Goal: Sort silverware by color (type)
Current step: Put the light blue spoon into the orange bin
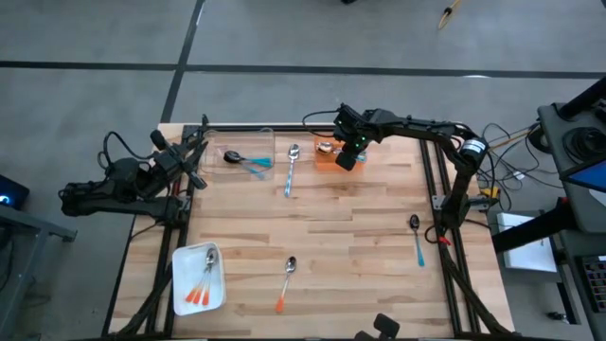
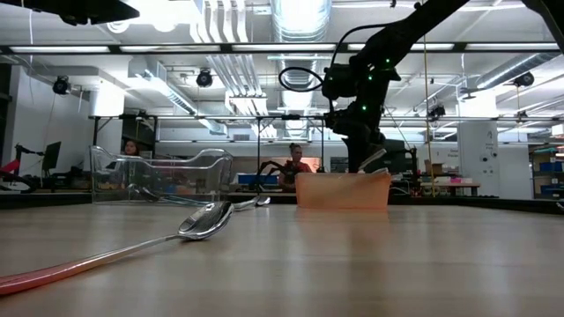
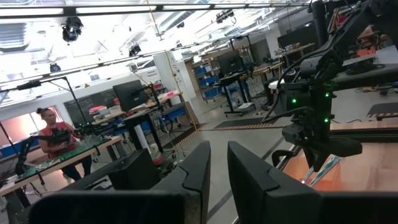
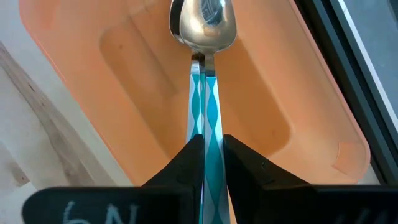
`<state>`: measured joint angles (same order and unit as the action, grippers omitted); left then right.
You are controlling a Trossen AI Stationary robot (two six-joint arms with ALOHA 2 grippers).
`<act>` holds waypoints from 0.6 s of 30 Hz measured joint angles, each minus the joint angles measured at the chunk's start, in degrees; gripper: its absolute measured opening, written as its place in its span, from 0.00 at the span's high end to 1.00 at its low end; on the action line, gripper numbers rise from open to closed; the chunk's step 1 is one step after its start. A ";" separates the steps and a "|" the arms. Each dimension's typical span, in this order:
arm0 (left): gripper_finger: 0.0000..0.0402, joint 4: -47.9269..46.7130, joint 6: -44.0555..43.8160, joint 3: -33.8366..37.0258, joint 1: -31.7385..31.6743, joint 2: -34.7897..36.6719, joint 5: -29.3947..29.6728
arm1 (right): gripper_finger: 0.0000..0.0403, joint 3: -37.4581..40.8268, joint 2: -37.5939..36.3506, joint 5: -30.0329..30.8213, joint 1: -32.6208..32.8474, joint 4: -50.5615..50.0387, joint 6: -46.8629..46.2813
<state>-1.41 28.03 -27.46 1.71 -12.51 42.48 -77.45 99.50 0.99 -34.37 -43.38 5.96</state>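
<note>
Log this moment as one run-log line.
stage: placing | right gripper: over orange bin, pinching light-blue-handled spoon | left gripper: parked at table's left edge | loose spoons on table

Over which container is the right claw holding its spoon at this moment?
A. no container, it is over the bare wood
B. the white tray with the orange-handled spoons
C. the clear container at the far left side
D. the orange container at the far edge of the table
D: the right wrist view shows the right claw gripping a light-blue-handled spoon directly over the orange container, and the high view places this claw at that container.
</note>
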 joint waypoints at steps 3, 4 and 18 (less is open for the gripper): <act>0.91 0.00 -0.02 0.00 0.00 0.00 0.00 | 0.88 0.00 0.00 0.00 0.00 0.04 -0.02; 0.91 -0.01 -0.01 0.00 -0.01 0.00 0.01 | 0.88 0.00 0.00 0.00 0.00 0.07 -0.02; 0.91 -0.04 -0.01 0.00 0.00 0.00 0.00 | 0.87 0.00 0.00 0.00 0.02 0.07 0.00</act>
<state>-1.45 28.02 -27.46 1.72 -12.51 42.48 -77.45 99.50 0.99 -34.35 -43.31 5.96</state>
